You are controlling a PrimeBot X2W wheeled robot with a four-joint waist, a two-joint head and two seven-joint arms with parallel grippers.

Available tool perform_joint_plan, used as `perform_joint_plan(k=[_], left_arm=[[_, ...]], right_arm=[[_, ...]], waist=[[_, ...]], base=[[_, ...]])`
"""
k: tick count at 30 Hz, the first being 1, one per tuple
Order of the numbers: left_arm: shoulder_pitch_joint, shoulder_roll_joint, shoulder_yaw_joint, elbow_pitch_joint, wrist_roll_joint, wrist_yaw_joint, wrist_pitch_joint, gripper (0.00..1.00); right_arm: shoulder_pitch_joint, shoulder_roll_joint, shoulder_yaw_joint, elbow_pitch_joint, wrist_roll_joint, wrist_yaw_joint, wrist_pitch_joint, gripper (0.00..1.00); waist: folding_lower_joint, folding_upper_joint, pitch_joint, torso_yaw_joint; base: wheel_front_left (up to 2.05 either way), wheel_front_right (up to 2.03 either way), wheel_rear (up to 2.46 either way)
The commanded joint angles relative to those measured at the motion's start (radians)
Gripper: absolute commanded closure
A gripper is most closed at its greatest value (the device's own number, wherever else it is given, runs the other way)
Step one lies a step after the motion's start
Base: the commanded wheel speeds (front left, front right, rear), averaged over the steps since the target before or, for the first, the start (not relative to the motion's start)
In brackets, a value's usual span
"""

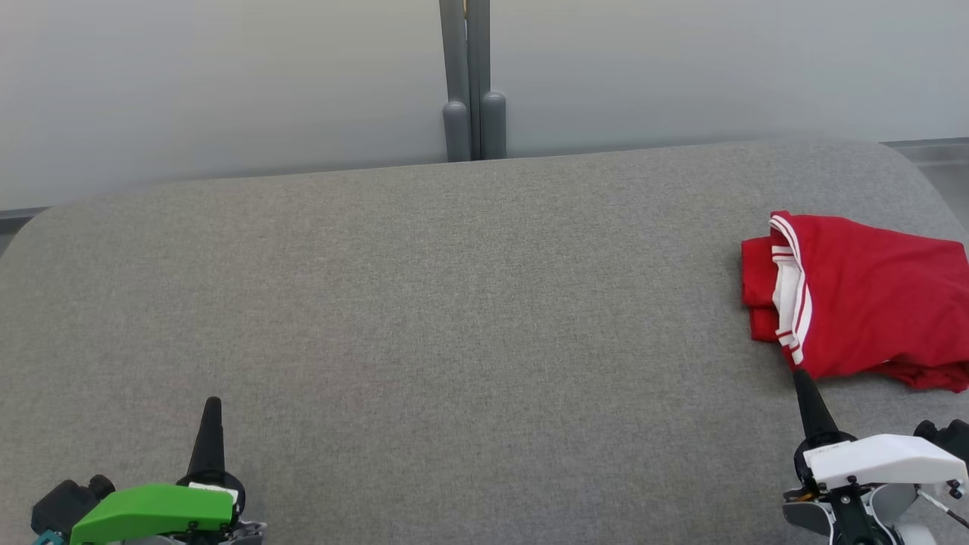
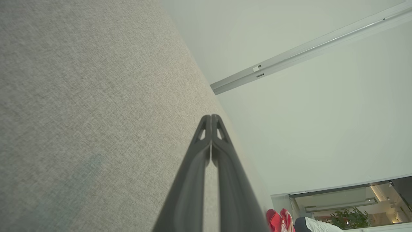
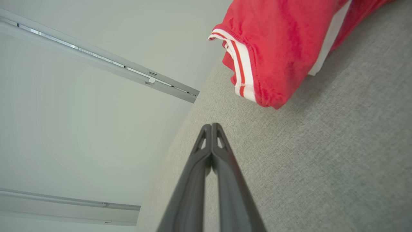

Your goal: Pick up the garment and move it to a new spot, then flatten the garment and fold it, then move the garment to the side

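Head view: folded red garment (image 1: 870, 303) far right on grey cushion (image 1: 454, 303), just beside right gripper (image 1: 799, 376); left gripper (image 1: 213, 405) well apart; both pinched together, empty. Right wrist view: striped cuff (image 3: 244, 74). Left wrist view: distant plant (image 2: 351, 217).

Folded red garment (image 1: 870, 303) at table's (image 1: 454, 303) right edge. Right gripper (image 1: 799, 376) closed, tip just beside garment. Left gripper (image 1: 213, 403) closed, well apart.

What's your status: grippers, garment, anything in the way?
Left gripper shut, empty, low left. Right gripper shut, empty, tip just short of garment. Garment red, folded, at right end of grey surface. Nothing between right gripper and garment.
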Motion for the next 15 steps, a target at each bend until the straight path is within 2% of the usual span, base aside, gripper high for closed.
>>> perform_joint_plan(k=[1,15], left_arm=[[-0.022,0.002,0.007,-0.012,-0.023,-0.003,0.006,1.0],[-0.037,0.0,0.018,-0.024,-0.147,-0.004,0.04,1.0]], right_arm=[[-0.021,-0.007,0.0,-0.013,0.03,0.0,0.007,1.0],[-0.032,-0.008,0.002,-0.023,0.182,0.0,0.042,1.0]], waist=[[0.0,0.0,0.0,0.0],[0.0,0.0,0.001,-0.001]], base=[[0.0,0.0,0.0],[0.0,0.0,0.0]])
